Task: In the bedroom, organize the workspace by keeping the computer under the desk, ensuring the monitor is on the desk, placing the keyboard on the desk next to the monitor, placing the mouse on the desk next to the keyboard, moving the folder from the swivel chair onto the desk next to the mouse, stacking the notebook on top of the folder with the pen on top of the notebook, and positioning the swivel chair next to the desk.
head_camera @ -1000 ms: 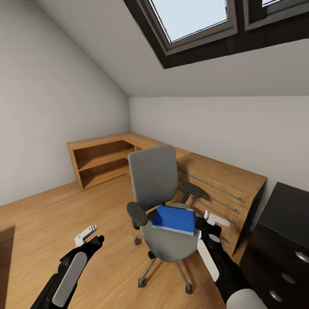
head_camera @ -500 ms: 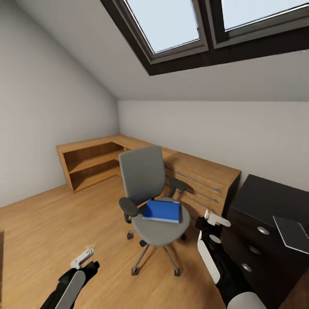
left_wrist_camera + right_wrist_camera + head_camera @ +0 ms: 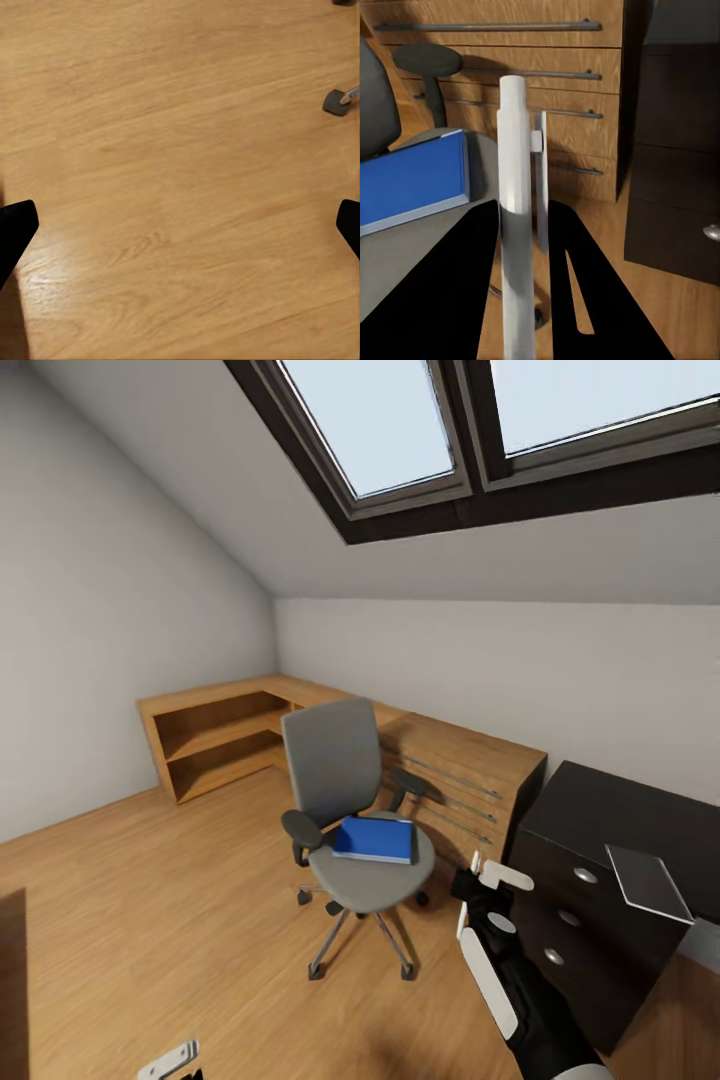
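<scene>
The grey swivel chair (image 3: pixel 334 762) stands on the wooden floor with the blue folder (image 3: pixel 375 839) flat on its seat. To its right is the black desk (image 3: pixel 590 810) with its drawer unit, and the grey notebook (image 3: pixel 648 882) lies on the desktop. My right gripper (image 3: pixel 487 882) hovers between chair and desk, shut on the white pen (image 3: pixel 515 217). In the right wrist view the folder (image 3: pixel 412 180) lies just beside the pen. My left gripper (image 3: pixel 180 225) is open over bare floor, low at the head view's bottom edge (image 3: pixel 170 1060).
A light wooden drawer chest (image 3: pixel 465 775) stands against the back wall behind the chair, joined to a low open shelf unit (image 3: pixel 215 732) in the corner. A chair caster (image 3: pixel 336 101) shows near the left gripper. Skylights sit in the sloped ceiling.
The head view has swung right and pulled back, bringing the black desk and the notebook into sight. My left arm has dropped almost out of the picture. The right gripper still holds the pen.
</scene>
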